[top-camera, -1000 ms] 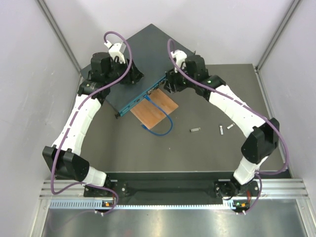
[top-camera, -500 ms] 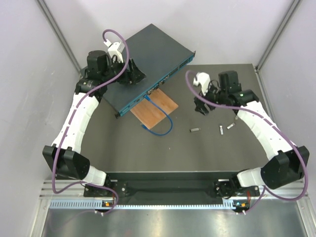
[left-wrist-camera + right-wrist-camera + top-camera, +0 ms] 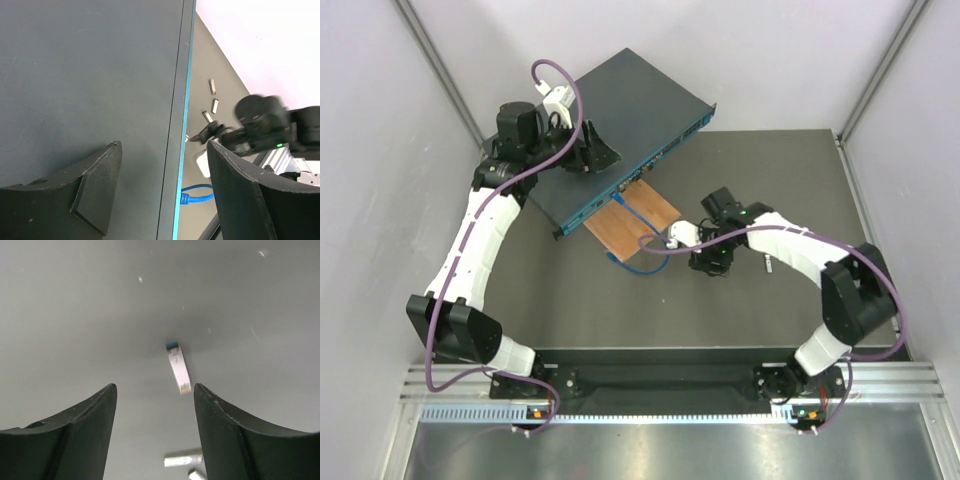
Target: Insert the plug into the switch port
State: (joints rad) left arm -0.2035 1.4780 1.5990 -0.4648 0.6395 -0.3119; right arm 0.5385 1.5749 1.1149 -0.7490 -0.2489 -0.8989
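Note:
The switch (image 3: 625, 115) is a flat dark teal box lying at an angle at the back, its port face towards the table's middle. A blue cable (image 3: 655, 262) runs from one port and loops over the table. My left gripper (image 3: 594, 156) stands open over the switch's top (image 3: 90, 75), near its edge, holding nothing (image 3: 164, 145). My right gripper (image 3: 708, 262) hangs open over the table (image 3: 154, 386). A small silvery plug (image 3: 178, 367) with a blue end lies flat just ahead of its fingertips, untouched. In the top view this plug is hidden under the gripper.
An orange-brown wooden board (image 3: 638, 222) lies in front of the switch, under the cable. Two more small metal pieces (image 3: 182, 458) lie close to the right fingers; one of them (image 3: 767, 263) shows right of the gripper. Grey walls close in left, right and behind.
My right arm has swung away from the switch's right end, out to the right, then down to the table's middle over the small plug. The left gripper has stayed over the switch.

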